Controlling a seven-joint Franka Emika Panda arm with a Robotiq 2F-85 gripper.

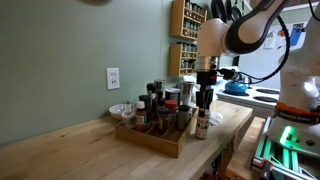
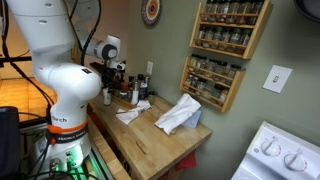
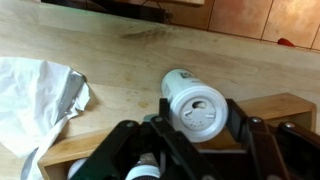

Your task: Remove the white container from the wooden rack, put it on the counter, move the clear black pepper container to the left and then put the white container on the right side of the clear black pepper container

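My gripper (image 3: 198, 110) is shut on the cap of the white container (image 3: 182, 82), seen from above in the wrist view. In an exterior view the gripper (image 1: 205, 98) holds the white container (image 1: 203, 125), with its reddish mark, upright at the near end of the wooden rack (image 1: 150, 138), low over the counter (image 1: 60, 150). Several dark-capped spice bottles (image 1: 155, 105) stand in the rack. I cannot tell which one is the clear black pepper container. The rack's light-wood edge (image 3: 275, 103) shows beside the gripper in the wrist view.
A crumpled white cloth (image 3: 35, 95) lies on the counter (image 3: 120, 45); it also shows in an exterior view (image 2: 178, 115). Wall-hung spice shelves (image 2: 225, 30) hang above. A small bowl (image 1: 122, 110) sits behind the rack. A stove (image 2: 285, 155) stands past the counter's end.
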